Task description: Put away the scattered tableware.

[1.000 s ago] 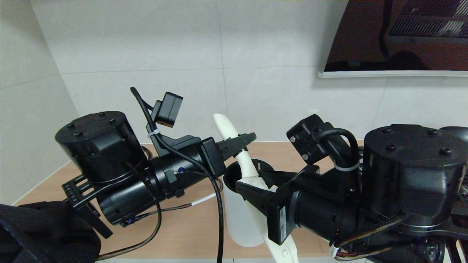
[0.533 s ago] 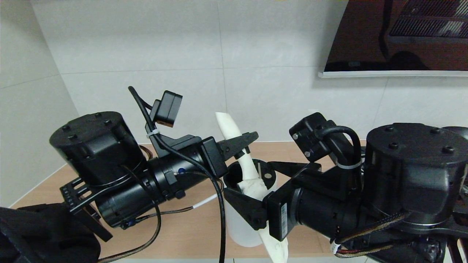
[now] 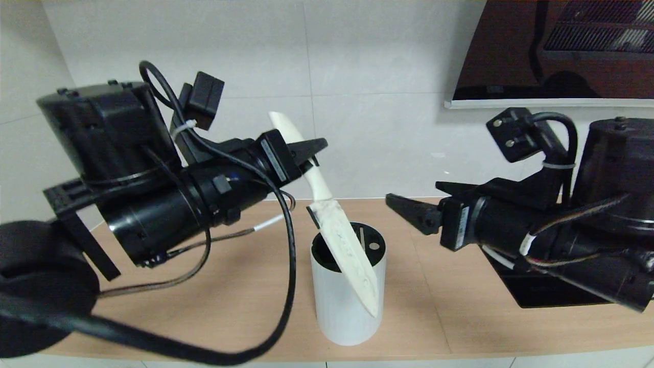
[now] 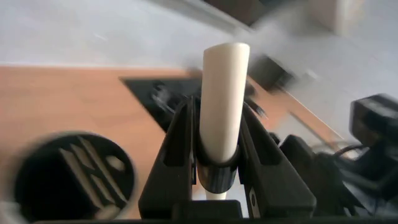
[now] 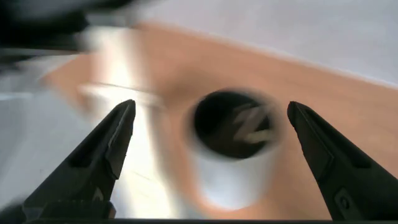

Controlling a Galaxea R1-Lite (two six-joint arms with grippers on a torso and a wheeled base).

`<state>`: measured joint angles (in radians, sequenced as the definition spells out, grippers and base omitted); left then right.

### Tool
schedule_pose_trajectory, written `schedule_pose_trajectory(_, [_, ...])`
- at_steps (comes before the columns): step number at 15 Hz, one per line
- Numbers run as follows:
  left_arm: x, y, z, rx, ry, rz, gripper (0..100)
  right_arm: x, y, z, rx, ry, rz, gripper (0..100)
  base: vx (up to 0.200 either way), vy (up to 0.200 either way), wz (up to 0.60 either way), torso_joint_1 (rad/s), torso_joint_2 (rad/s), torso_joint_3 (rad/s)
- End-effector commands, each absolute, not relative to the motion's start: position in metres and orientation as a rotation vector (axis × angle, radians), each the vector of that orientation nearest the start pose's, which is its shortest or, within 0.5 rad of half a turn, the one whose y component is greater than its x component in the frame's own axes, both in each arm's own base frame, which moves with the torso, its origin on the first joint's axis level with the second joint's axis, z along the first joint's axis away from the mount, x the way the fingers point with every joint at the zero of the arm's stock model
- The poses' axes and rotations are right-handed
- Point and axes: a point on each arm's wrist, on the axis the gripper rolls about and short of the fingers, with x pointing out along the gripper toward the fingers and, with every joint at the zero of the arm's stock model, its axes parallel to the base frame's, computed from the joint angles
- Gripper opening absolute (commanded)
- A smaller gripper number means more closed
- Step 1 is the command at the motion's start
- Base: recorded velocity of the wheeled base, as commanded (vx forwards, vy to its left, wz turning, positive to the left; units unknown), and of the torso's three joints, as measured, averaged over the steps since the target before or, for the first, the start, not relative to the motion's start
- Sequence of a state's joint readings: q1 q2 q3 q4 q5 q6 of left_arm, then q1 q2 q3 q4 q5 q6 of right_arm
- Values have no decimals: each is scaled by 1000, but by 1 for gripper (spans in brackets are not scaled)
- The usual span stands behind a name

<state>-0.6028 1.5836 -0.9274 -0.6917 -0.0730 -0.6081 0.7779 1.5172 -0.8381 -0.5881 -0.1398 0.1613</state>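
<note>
We judge the white ceramic knife [image 3: 329, 225] to be light and stiff but brittle: a knock of its thin tip against a hard rim could chip it, and the glazed blade looks slippery, so the thick, rounded handle is the sensible place to hold. That is where the left gripper [image 3: 309, 153] has it, fingers clenched on either side of the handle, whose blunt end sticks out past them. The knife is mostly cream-white. Its handle is pale and tapering, and its broad blade narrows to a point, with faint grey smudges near the heel. It hangs above the bench [image 3: 230, 296], tilted, handle up and tip down. The blade crosses in front of the rim and front wall of the white cylindrical holder [image 3: 337, 306], so it is not yet inside. We cannot tell whether the tip touches that wall. The holder stands upright near the front edge of the bench, about midway along, its inside black. The right gripper [image 3: 412, 191] hovers beside the holder toward the right end, fingers spread wide and grasping nothing. A black cooktop [image 3: 516, 291] lies on the bench beneath it.
</note>
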Motion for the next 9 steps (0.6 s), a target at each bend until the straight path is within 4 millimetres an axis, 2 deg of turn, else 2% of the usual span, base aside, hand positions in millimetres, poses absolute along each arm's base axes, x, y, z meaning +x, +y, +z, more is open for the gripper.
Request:
schedule_pose_trajectory(1, [244, -144, 306, -556, 85, -511, 0, 199, 142, 253, 130, 132, 546, 100, 0, 0, 0, 0, 0, 0])
schedule_pose_trajectory(3, [244, -145, 308, -514, 79, -438, 0, 196, 133, 242, 137, 200, 522, 100, 0, 0, 0, 0, 0, 0])
schedule_pose_trajectory(6, [240, -157, 289, -411, 83, -350, 0, 190, 129, 216, 112, 287, 515, 100, 0, 0, 0, 0, 0, 0])
schedule_pose_trajectory(9, [231, -182, 275, -218, -51, -250, 0, 188, 128, 204, 62, 318, 512, 100, 0, 0, 0, 0, 0, 0])
